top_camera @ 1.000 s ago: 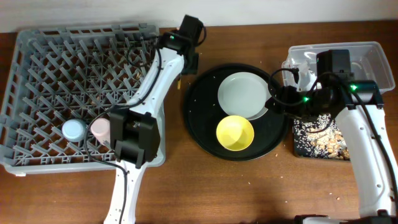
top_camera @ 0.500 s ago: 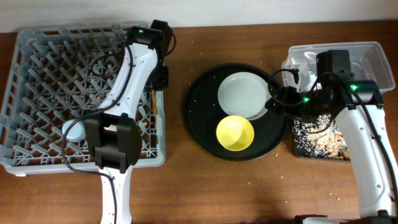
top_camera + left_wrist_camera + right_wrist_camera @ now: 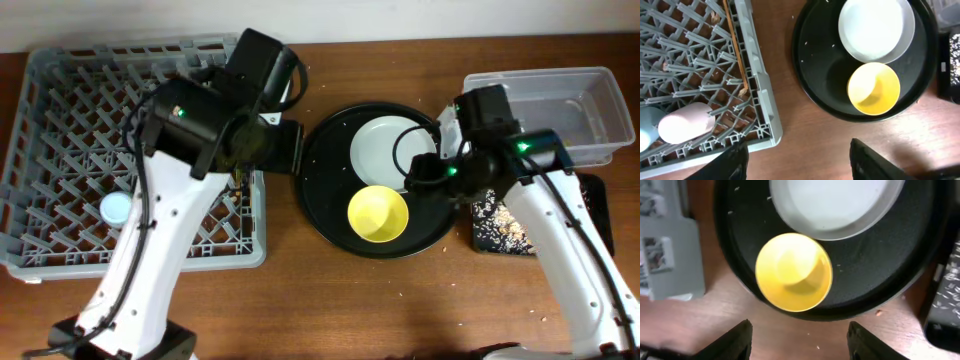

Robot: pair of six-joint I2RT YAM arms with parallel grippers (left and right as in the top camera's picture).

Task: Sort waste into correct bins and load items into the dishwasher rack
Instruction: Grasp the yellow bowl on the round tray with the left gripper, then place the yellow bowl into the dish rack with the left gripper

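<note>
The grey dishwasher rack [image 3: 60, 110] fills the left. A pink cup [image 3: 685, 122] and a light-blue cup [image 3: 117, 207] lie in its front part, and thin wooden chopsticks [image 3: 735, 50] lie along its right side. My left gripper [image 3: 285, 148] hangs open and empty between the rack and the round black tray [image 3: 320, 190]. On that tray sit a white plate [image 3: 385, 148] and a yellow bowl [image 3: 378, 213]. My right gripper [image 3: 425, 178], also open and empty, hovers over the tray's right edge, with the yellow bowl [image 3: 794, 272] just beyond its fingertips.
A clear plastic tub [image 3: 570, 100] stands at the back right. In front of it, a shallow black tray [image 3: 497, 225] holds beige food scraps. Crumbs dot the brown table [image 3: 330, 300] near the round tray.
My left arm rose from the rack's right side and its jaws opened, leaving the chopsticks in the rack. My right arm moved slightly left at the round tray's right edge.
</note>
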